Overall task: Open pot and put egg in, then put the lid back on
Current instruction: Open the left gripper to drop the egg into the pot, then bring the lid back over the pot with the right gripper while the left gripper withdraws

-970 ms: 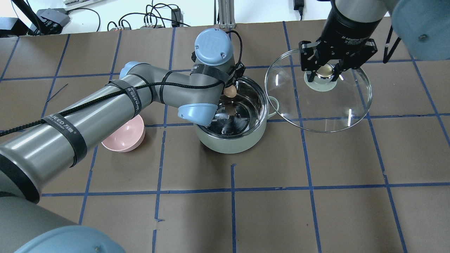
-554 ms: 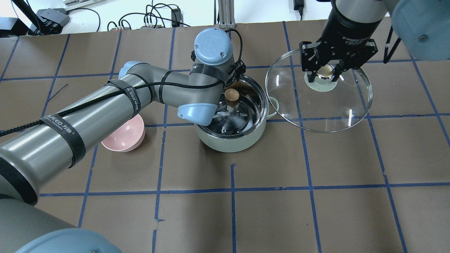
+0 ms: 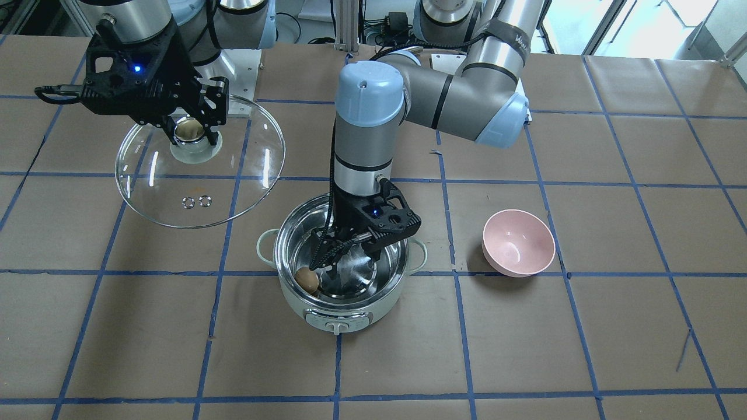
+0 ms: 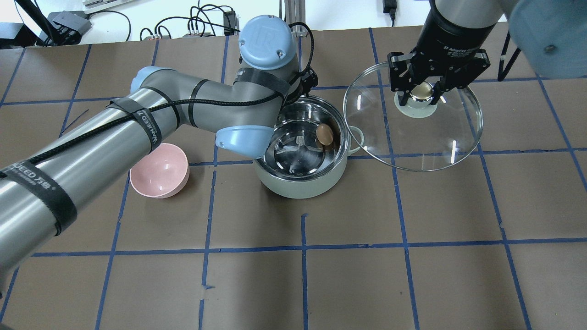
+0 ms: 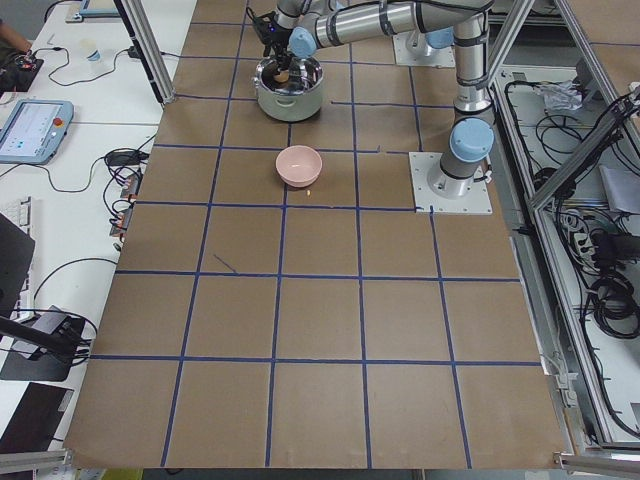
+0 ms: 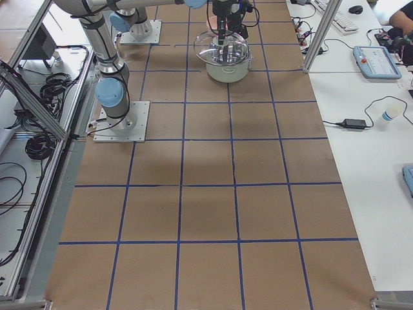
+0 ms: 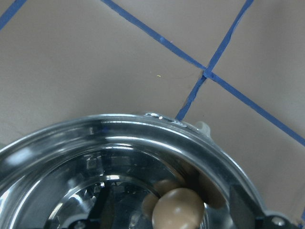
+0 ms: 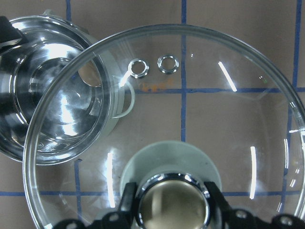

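The pot (image 4: 300, 185) stands uncovered on the brown-papered worktop (image 4: 412, 284), somewhat nearer the operators' long edge than the robot's. Its dial (image 3: 334, 326) faces the operators and its two loop handles point toward the short ends.

The egg (image 4: 324, 134) lies on its side on the steel floor, against the wall on the robot's right. Its long axis seems to run between the two long edges.

The left gripper (image 3: 341, 259) hangs above the pot, fingers spread with nothing between them and the egg below it (from over the robot's shoulders, the left arm (image 4: 137, 123) and its blue cap (image 4: 266, 41) hide the rim on that side).

Toward the right-hand short end, the right gripper (image 4: 423, 96) is clamped on the ball knob (image 4: 422, 91) of the lid (image 4: 412, 142). The lid is held off the paper, knob up and about level, with its vent holes (image 3: 188, 202) on the operators' side. Its glass edge overhangs the pot's right handle.

A pink bowl (image 4: 158, 176) sits upright on the pot's other side, apart from it.

The right wrist reads "2F Adaptive" and the cap bears a UR mark. The strap lettering on the left arm ends in "EED"; the rest is unclear.
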Controlling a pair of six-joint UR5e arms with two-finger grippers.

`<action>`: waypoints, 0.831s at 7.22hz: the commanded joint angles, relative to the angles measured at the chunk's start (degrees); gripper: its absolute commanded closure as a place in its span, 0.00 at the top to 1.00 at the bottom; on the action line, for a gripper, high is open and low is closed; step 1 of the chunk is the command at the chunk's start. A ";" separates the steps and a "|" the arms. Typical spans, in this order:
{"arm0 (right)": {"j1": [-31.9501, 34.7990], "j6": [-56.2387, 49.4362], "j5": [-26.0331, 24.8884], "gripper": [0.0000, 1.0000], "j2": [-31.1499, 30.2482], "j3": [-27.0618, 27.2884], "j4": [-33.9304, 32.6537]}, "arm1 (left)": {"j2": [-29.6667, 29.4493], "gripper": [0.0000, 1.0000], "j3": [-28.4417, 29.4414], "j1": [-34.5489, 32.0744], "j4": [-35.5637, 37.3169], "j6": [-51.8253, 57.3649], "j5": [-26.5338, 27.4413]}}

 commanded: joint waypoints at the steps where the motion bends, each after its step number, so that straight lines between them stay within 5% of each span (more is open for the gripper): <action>1: 2.14 0.76 0.03 0.05 2.95 -0.36 -1.04 | 4.74 0.91 0.04 4.92 -8.17 8.23 -0.59; 6: 17.51 17.96 -0.14 0.05 15.70 -1.58 -18.34 | 16.95 0.92 1.35 17.50 -34.54 35.27 -0.68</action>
